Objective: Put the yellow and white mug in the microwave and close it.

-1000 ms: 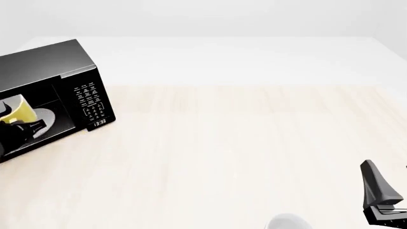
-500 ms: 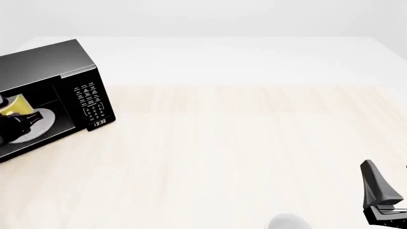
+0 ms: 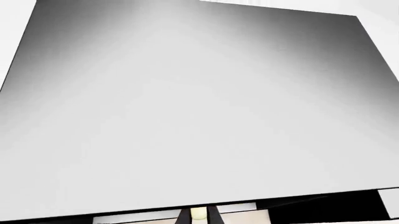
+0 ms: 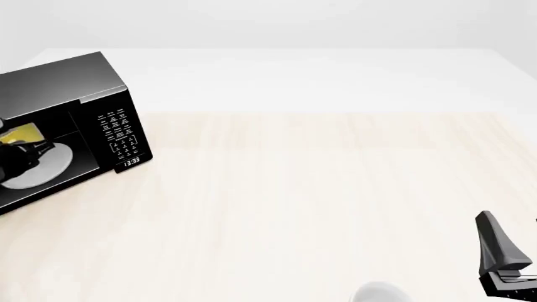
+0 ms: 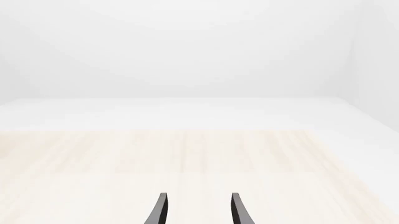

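While the mug (image 4: 22,133) was inside the open microwave (image 4: 92,94), just above the white plate (image 4: 38,168), my left gripper (image 4: 19,158) held it, as far as I could judge from the front view: dark fingers sat right under the yellow body, at the picture's edge. In my left wrist view almost everything was the grey top of the microwave, and only a small pale bit showed between two dark fingertips (image 3: 182,217), so I could not tell for sure how tight the hold was. My right gripper (image 5: 197,210) waited near the table's (image 4: 319,189) right corner, well apart from everything, its fingers a moderate gap apart with nothing between them. The danger I saw was this: the mug seemed tilted, not upright, so if I let it go like that it could tip over on the plate or roll out. My arm was also deep in the cavity, and pulling back carelessly could knock the mug or strike the frame. The door was out of view, so closing it would need care too.
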